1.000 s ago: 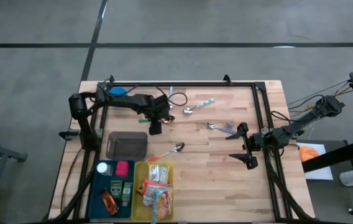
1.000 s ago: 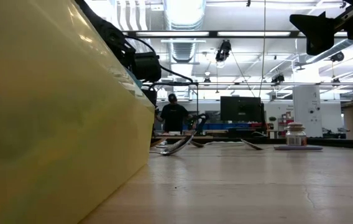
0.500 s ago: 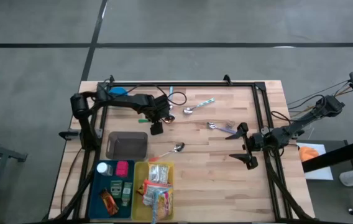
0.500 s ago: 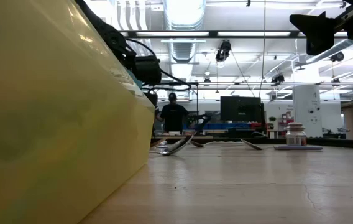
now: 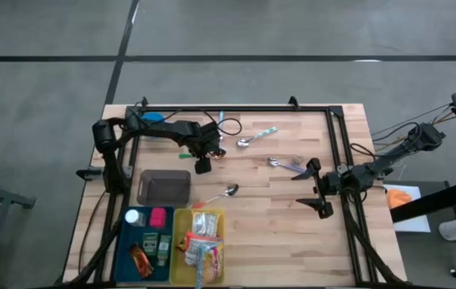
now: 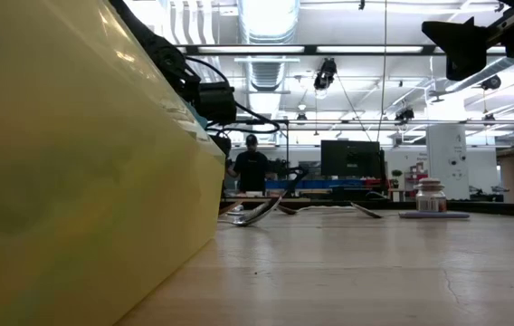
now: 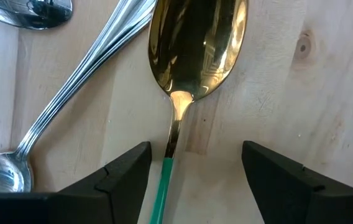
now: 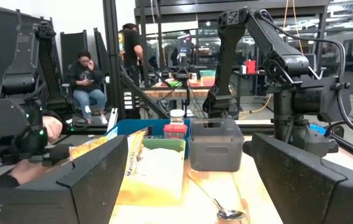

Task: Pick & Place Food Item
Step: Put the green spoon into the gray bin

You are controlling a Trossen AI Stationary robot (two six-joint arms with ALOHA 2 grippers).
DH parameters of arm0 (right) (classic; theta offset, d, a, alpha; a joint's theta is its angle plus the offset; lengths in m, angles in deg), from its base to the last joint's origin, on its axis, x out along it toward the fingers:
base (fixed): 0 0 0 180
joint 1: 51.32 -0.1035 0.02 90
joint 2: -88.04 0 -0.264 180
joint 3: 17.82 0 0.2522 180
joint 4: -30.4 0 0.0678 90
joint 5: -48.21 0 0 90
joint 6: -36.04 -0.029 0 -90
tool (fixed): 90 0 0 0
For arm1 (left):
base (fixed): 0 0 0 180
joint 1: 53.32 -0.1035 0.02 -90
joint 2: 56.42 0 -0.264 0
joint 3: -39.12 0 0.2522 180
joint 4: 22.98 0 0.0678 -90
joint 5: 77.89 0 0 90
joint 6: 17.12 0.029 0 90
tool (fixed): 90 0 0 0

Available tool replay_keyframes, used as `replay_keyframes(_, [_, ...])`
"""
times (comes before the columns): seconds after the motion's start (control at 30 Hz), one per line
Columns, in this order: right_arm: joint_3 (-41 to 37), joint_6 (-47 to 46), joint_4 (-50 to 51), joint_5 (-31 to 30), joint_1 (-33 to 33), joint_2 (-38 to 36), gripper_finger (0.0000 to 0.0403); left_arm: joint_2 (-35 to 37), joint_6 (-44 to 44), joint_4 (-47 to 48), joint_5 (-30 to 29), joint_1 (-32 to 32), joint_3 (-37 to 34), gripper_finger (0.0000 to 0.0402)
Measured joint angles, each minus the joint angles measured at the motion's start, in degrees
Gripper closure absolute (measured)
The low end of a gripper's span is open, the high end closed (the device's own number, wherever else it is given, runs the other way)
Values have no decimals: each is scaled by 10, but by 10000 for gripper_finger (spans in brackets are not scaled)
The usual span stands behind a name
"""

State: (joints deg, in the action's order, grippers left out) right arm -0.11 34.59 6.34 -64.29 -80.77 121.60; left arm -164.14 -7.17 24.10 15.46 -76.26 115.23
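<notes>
Food packets [image 5: 202, 247] lie in a yellow bin [image 5: 181, 257] at the table's near left. My left gripper [image 5: 203, 163] points down at the far left of the table, open. In the left wrist view its fingers stand on either side of the green handle [image 7: 160, 194] of a gold spoon [image 7: 195, 50] that lies flat on the wood. My right gripper [image 5: 318, 187] hangs open above the table's right side, with nothing between its fingers [image 8: 96, 186].
A grey bin [image 5: 164, 186] and a blue bin [image 5: 132, 255] of small items stand beside the yellow bin. Silver spoons [image 7: 77, 68] lie next to the gold one, and others [image 5: 228, 191] [image 5: 280, 163] lie mid-table. People are in the room beyond.
</notes>
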Motion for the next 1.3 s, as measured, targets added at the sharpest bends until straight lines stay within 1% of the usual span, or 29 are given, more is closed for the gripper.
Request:
replay_keyframes(0.1, [0, 0, 0, 0, 0, 0, 64, 0, 2, 0, -1, 0, 0, 154])
replay_keyframes(0.17, [0, 0, 0, 0, 0, 0, 64, 0, 2, -1, -1, 0, 0, 171])
replay_keyframes(0.5, [0, 0, 1, 0, 0, 0, 64, 0, 3, -5, -3, 0, 0, 306])
replay_keyframes(0.67, [0, 0, 1, 0, 0, 0, 64, 0, 3, -6, -2, 0, 0, 358])
replay_keyframes(0.8, [0, 0, 1, 0, 0, 0, 64, 0, -6, -6, -2, 0, 0, 390])
replay_keyframes(0.87, [0, 0, 1, 0, 0, 0, 64, 0, -11, -5, -4, 0, 0, 396])
replay_keyframes(1.3, [0, 0, 1, 0, 0, 0, 64, 0, -13, -5, -8, 0, 0, 397])
